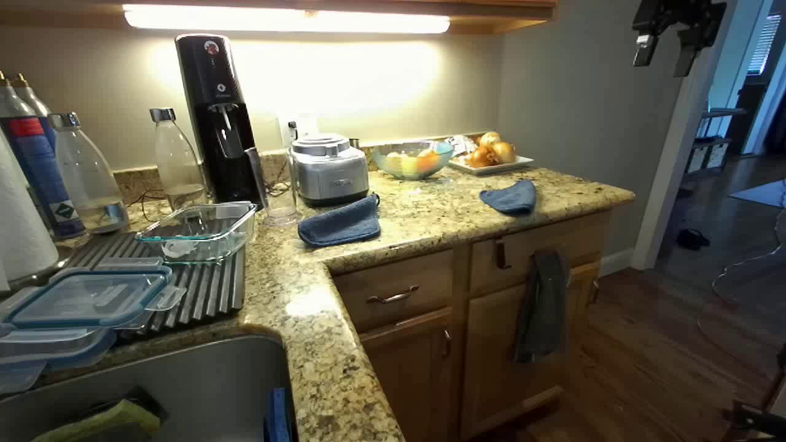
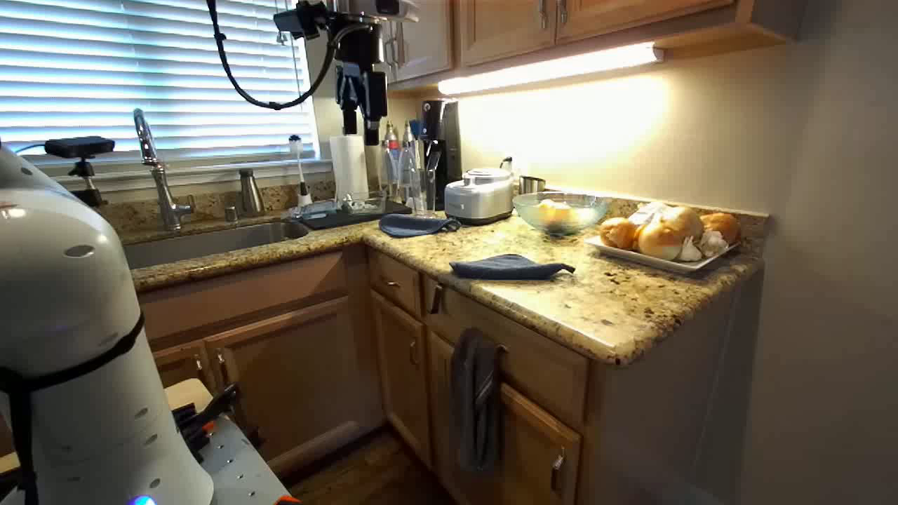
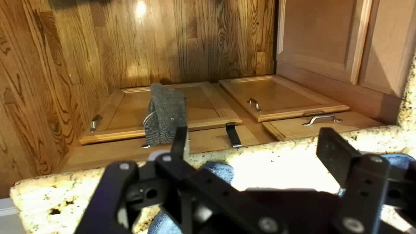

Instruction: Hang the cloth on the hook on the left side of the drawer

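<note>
Gripper (image 3: 255, 143) spread wide, empty | pointing down, well above countertop (image 1: 424, 212) | black hook (image 1: 502, 253) on drawer (image 1: 522, 248)

On the speckled tan countertop (image 1: 334, 368), a tall black machine (image 1: 215, 120) stands beside a silver-capped clear bottle (image 1: 178, 161). Nearby sits a squat silver appliance with a dark base (image 1: 331, 169). A clear glass bowl (image 2: 593, 210) stands near a white rectangular plate (image 2: 656, 261) bearing golden-brown onions (image 2: 661, 238) and white garlic bulbs (image 2: 713, 243). A rectangular clear glass container (image 1: 236, 230) rests on a black ridged mat (image 1: 224, 288).
</note>
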Motion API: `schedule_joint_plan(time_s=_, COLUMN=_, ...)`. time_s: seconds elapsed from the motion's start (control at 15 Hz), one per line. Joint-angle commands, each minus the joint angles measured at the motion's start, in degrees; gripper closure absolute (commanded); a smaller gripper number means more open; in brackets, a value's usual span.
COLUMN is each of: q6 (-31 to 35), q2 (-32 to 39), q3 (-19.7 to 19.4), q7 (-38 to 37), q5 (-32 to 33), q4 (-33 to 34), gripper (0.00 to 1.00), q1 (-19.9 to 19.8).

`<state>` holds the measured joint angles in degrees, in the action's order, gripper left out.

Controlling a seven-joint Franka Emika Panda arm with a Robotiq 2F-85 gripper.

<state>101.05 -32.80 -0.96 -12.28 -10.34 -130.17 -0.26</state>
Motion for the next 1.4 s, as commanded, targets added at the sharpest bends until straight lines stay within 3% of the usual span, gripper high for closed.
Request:
schedule_joint_plan(time_s=0.0, q6=-0.19, q2=0.06, q3=0.66, q7=0.38, q5=-0.38, q4=0.13, gripper=0.00, q1=-0.92)
schedule_joint_plan(time_s=0.53, q6=3.11, q2=2.87, q3=2.86, q7=-1.74, q5=1.26, q4=-0.81, gripper=0.00, q1=-1.25)
schedule_joint_plan(time_s=0.8, q6=8.62, q2=8.42, q3=4.08, q7=-6.94, q5=2.64, q4=-0.34, gripper=0.00, q1=-2.66)
schedule_joint_plan(time_s=1.33, q6=21.91, q2=23.03, q3=2.00, q7=-12.01, q5=3.88, q4=2.46, gripper=0.00, q1=-4.54)
